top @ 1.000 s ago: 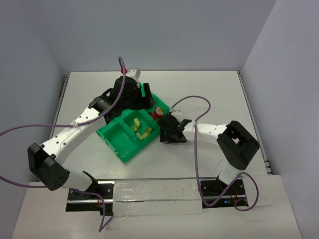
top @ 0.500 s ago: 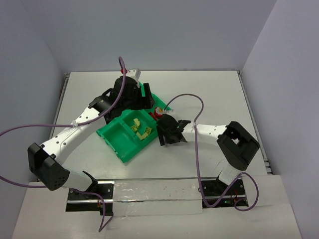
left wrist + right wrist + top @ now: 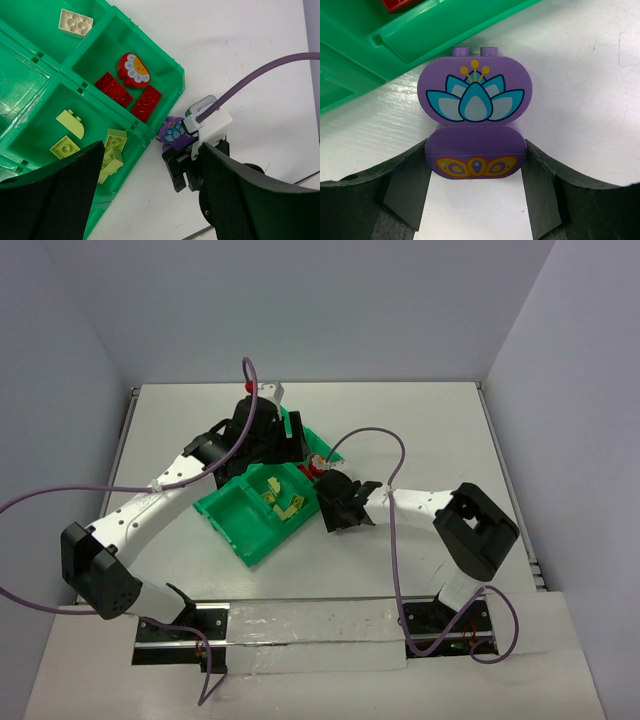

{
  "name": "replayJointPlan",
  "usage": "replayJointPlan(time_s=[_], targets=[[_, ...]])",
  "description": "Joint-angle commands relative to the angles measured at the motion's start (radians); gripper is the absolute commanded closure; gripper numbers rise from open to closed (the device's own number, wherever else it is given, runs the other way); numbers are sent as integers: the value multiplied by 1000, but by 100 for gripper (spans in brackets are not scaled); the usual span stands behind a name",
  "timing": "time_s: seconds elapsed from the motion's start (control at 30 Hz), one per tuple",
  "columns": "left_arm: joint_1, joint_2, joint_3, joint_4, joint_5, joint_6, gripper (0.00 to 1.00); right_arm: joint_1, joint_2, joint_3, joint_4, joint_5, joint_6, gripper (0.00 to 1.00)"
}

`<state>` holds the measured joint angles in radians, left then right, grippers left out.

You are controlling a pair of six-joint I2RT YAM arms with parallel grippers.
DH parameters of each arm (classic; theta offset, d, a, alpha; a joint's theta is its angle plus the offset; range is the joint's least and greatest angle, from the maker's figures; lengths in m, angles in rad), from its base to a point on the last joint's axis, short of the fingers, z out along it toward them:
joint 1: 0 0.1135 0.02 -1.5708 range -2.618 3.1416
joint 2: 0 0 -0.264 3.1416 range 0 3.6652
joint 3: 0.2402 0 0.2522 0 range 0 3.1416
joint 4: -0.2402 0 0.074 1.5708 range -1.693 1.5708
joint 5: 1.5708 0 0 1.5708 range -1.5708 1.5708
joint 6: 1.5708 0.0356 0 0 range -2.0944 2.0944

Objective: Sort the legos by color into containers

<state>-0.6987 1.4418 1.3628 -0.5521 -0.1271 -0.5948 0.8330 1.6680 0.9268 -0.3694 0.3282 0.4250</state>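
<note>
Top view: reaching the right gripper in at the right edge of the green tray, left gripper over its far end. Left wrist: hanging spread, empty; purple lego just outside the tray wall. Right wrist: pinching that lego low, so best lifting straight up before crossing the wall

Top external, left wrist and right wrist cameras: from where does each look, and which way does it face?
Top external: high behind the robot, facing down at the table and green tray; left arm and right arm show.
Left wrist: above the tray, facing down; its own open fingers frame the bottom.
Right wrist: low over the table, facing the tray's edge; its fingers clamp the purple lego.
Shared: both wrist views show the purple lego beside the tray.
</note>
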Motion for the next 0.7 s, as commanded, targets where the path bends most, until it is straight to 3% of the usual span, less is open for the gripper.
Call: replayJointPlan(time_s=[0.0, 0.13, 0.23, 0.3, 0.57, 0.67], targets=[[-5, 4, 4, 1, -17, -11, 15, -1, -43, 13, 45, -9, -22, 49], [-5, 15, 8, -13, -32, -15, 15, -1, -122, -13, 36, -7, -9, 51], [7, 59, 51, -121, -154, -24, 15, 0, -199, -46, 19, -10, -25, 51], [28, 65, 70, -147, -160, -24, 15, -1, -273, -72, 8, -7, -35, 51], [99, 19, 28, -58, 12, -50, 15, -2, -521, -117, -50, -19, -41, 51], [105, -6, -40, 64, 240, -83, 15, -1, -579, -111, -67, -16, -45, 51]])
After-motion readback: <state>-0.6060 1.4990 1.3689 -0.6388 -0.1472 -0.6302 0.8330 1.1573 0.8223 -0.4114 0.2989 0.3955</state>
